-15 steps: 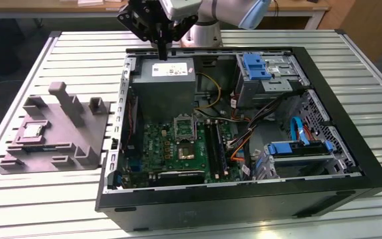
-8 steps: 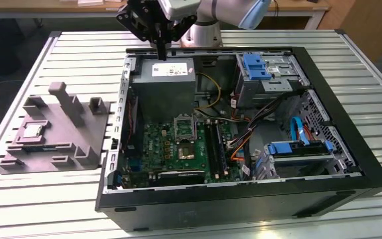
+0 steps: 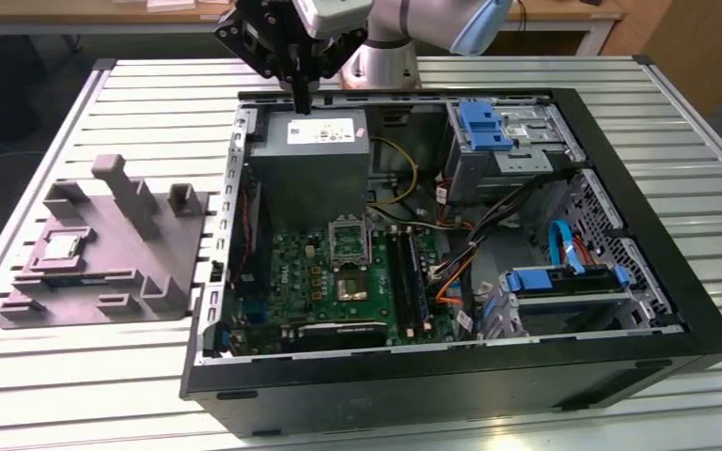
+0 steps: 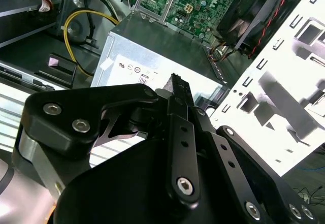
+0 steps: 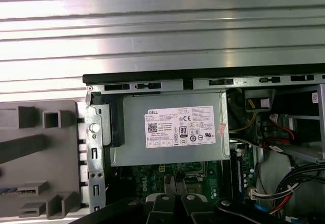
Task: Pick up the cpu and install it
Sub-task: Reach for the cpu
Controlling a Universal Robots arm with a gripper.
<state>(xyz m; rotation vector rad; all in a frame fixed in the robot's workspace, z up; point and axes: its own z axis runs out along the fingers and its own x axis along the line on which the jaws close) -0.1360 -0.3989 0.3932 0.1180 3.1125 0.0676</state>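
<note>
cpu [image 3: 60,247] flat on the grey tray [image 3: 173,293]: looks light, rigid, fragile, best pinched by 2 opposite edges; hand [image 3: 301,100] clenched, empty, above the case [image 3: 462,378].

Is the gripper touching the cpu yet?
Apart. Exterior view: the gripper hangs over the power supply in the case; the cpu lies on the tray outside it.

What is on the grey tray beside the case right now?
The cpu lies flat in a recess of the tray, near its upright posts. Whatever is beneath the chip is covered.
</note>
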